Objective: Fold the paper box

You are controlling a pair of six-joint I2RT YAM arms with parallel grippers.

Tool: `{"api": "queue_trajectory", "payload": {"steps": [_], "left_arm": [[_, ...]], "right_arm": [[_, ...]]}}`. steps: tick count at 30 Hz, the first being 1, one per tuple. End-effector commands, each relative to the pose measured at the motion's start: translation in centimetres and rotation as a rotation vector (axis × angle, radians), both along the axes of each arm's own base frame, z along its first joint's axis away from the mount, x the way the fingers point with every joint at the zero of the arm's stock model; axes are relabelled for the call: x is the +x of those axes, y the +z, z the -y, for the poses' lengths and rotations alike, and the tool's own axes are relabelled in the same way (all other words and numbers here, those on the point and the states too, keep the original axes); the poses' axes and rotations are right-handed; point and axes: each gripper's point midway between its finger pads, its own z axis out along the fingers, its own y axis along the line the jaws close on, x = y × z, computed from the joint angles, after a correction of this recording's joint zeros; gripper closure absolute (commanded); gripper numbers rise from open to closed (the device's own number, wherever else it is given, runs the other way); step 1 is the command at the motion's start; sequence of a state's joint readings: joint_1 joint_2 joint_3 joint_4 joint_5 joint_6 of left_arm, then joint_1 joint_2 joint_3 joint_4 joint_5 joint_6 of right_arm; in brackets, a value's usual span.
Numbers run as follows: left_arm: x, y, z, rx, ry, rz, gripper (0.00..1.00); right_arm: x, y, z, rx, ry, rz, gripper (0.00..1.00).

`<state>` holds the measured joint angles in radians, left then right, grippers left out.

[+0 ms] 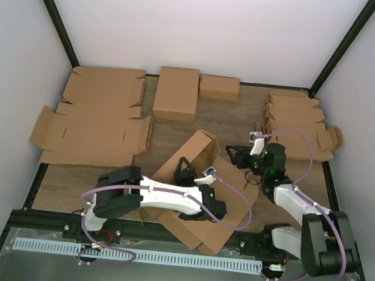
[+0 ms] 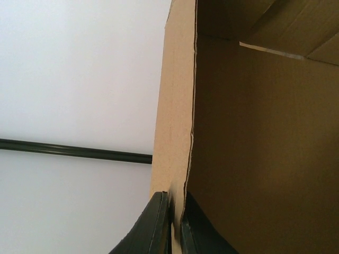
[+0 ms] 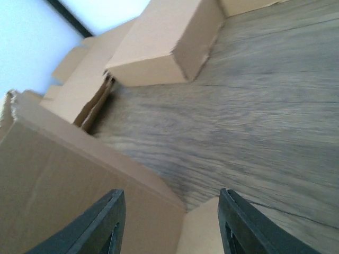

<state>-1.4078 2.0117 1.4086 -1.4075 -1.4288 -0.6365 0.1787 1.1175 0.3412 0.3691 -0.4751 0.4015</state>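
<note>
The wooden worktop [image 1: 175, 133] carries the paper box [image 1: 195, 231] at its near middle, between the two arms. It sits skewed and half formed: one side wall stands up at its far end, while the near flaps lie flat towards the arm bases. Unfolded blanks [image 1: 92, 134] lie to the left, two closed boxes [image 1: 177, 93] sit at the back, and a stack of small notched blanks [image 1: 296, 118] sits at the right, all apart from the work.

The left pincer [image 2: 172, 211] is pressed together on the edge of a raised cardboard wall, pinching it upright. The right pincer [image 3: 170, 201] is spread wide just beside the box's right edge, with cardboard below its fingers and nothing gripped.

The step in hand looks like raising and tucking the side walls. The next move probably calls for the right pincer to catch the nearby flap and swing it inward while the left one steadies its wall, so that the loose box does not slide.
</note>
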Motion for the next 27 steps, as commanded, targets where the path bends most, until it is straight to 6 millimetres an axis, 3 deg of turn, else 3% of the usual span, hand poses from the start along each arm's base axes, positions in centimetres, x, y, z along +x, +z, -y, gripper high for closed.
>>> {"api": "queue_trajectory", "payload": {"steps": [1,7,22,27], "left_arm": [[-0.9,-2.4,-0.2,-0.103,0.042,-0.096,0.93],[-1.0,-2.4,0.2,-0.13,0.038,-0.112,0.93],[-1.1,-2.4,-0.1,-0.203,0.016,-0.157,0.93],[-1.1,-2.2,0.2,-0.247,0.0,-0.176,0.93]], "right_arm": [[-0.7,2.1,-4.2,0.034,0.273,0.123,0.51],[-0.9,1.1,-8.3,-0.097,0.362,0.218,0.48],[1.9,0.4,-11.1,-0.144,0.442,0.392,0.4],[1.0,0.9,-12.2,-0.126,0.505,0.46,0.41]]}}
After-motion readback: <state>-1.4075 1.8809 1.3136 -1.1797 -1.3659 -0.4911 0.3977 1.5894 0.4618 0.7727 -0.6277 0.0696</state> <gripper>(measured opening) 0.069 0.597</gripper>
